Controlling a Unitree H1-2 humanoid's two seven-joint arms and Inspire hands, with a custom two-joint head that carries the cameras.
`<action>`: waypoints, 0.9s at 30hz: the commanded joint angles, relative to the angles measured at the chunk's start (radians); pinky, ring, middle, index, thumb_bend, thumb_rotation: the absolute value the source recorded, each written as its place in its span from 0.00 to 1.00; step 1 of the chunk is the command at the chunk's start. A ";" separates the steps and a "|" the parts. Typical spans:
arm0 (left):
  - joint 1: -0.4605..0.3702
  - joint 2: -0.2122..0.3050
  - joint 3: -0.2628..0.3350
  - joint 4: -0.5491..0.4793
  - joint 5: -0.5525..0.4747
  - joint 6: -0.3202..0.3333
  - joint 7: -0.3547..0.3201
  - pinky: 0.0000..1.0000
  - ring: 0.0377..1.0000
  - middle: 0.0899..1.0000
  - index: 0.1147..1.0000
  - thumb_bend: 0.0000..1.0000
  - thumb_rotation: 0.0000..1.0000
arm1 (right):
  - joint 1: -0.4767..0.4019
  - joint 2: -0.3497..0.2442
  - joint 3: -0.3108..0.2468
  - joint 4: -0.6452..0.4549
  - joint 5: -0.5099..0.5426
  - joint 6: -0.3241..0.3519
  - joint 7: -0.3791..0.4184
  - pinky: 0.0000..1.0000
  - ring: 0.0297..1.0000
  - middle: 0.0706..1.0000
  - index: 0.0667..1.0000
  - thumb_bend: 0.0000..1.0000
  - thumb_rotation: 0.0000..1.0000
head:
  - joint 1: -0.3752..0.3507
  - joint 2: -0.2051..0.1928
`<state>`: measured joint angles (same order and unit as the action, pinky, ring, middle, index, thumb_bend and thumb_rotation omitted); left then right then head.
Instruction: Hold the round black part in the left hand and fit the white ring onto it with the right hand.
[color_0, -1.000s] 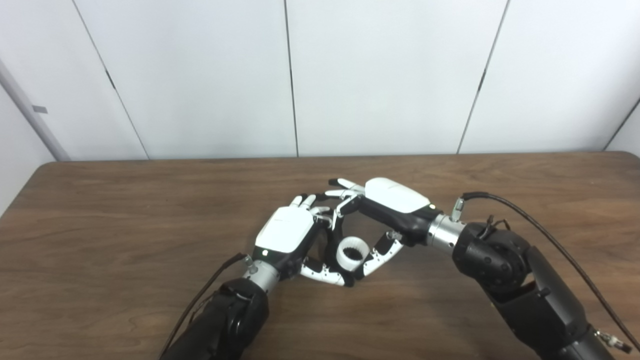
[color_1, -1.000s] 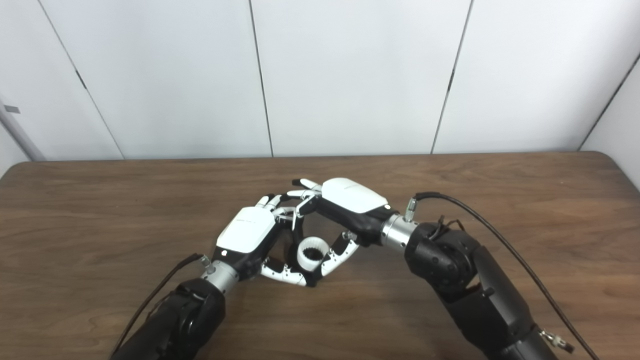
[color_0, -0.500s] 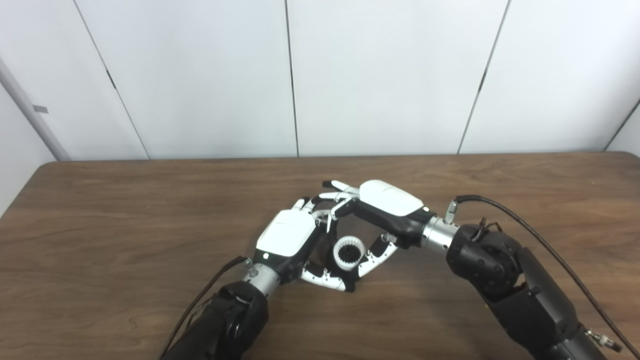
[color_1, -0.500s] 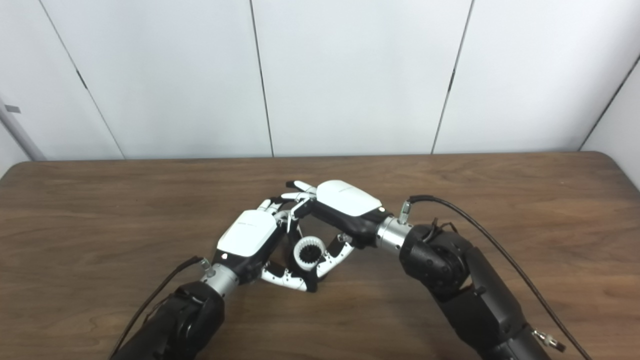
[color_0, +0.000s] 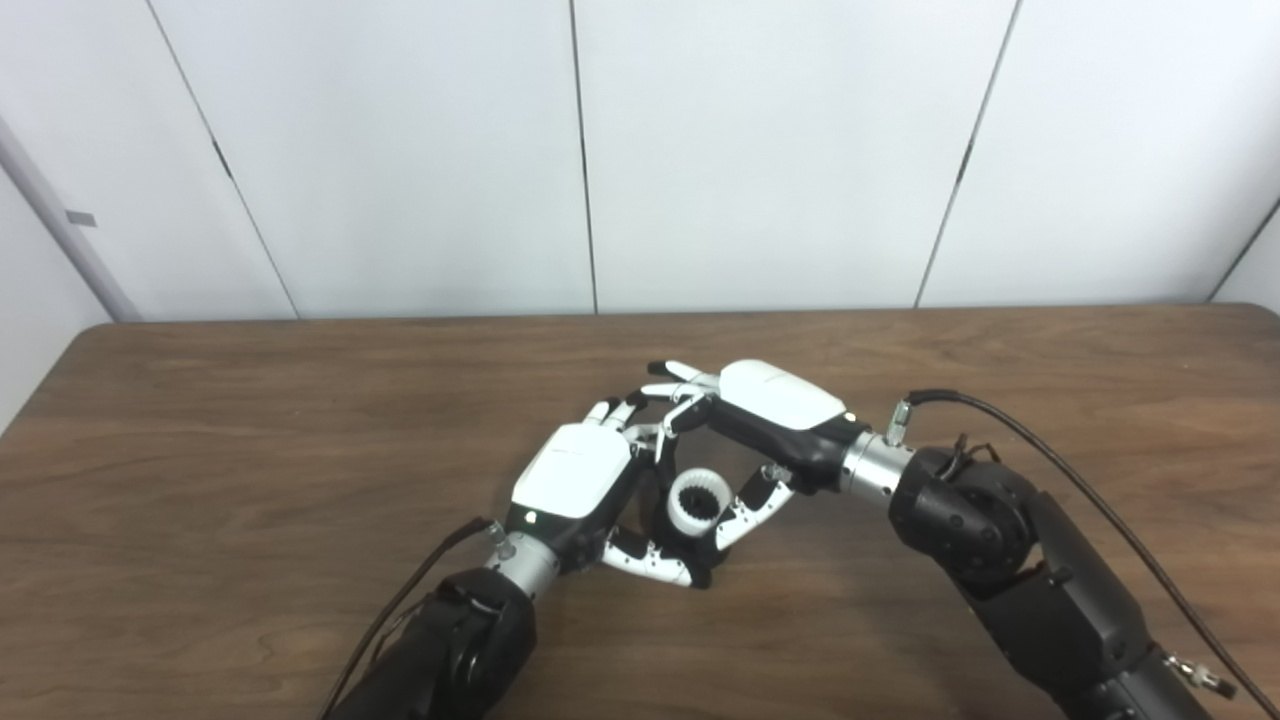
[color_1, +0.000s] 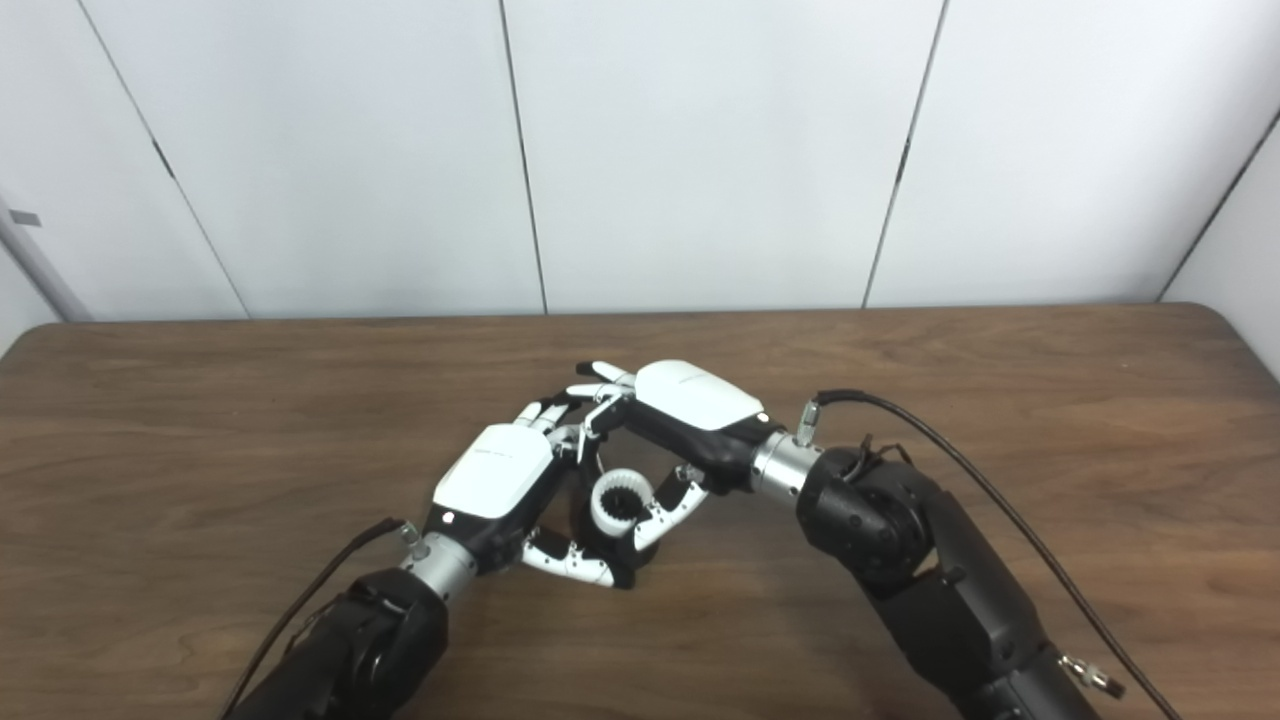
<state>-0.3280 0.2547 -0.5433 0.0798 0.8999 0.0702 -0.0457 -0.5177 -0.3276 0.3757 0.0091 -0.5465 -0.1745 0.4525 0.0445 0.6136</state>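
**Both hands meet around the white ring above the tabletop**

We see the white ring (color_0: 696, 499) between the two hands, just over the middle of the brown tabletop (color_0: 200, 450). Its toothed inner edge faces up toward us, with something dark showing through its opening. We take that dark thing for the round black part (color_1: 618, 507), though most of it is hidden and we cannot tell how far the ring sits on it. The left hand (color_0: 585, 480) curls in from the ring's left, its thumb passing under the ring, so it appears to be grasping the black part. The right hand (color_0: 770, 415) comes in from the right, its thumb touching the ring's right side and its fingers (color_0: 675, 385) reaching past the ring toward the left hand's fingers. We can read no writing or labels on anything.
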 joint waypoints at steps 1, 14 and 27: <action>0.054 0.013 -0.042 0.020 0.007 -0.010 -0.076 1.00 0.98 0.83 0.41 0.52 0.05 | -0.042 0.001 -0.006 -0.022 0.004 -0.026 -0.019 0.91 1.00 0.90 0.44 0.52 0.13 | 0.005 0.005; 0.054 0.002 -0.041 0.011 0.004 -0.002 -0.083 1.00 0.98 0.83 0.41 0.52 0.05 | -0.035 0.007 -0.004 -0.013 0.009 -0.039 -0.026 0.91 1.00 0.89 0.44 0.52 0.13 | 0.017 0.009; 0.051 -0.009 -0.039 0.010 -0.002 0.007 -0.087 1.00 0.98 0.83 0.41 0.52 0.05 | -0.037 0.019 0.004 -0.043 0.003 0.006 0.012 0.90 1.00 1.00 0.67 0.97 0.22 | 0.021 0.007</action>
<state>-0.3194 0.2475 -0.5431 0.0651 0.8985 0.0758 -0.0476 -0.5155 -0.3160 0.3859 0.0056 -0.5486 -0.1736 0.4719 0.0644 0.6197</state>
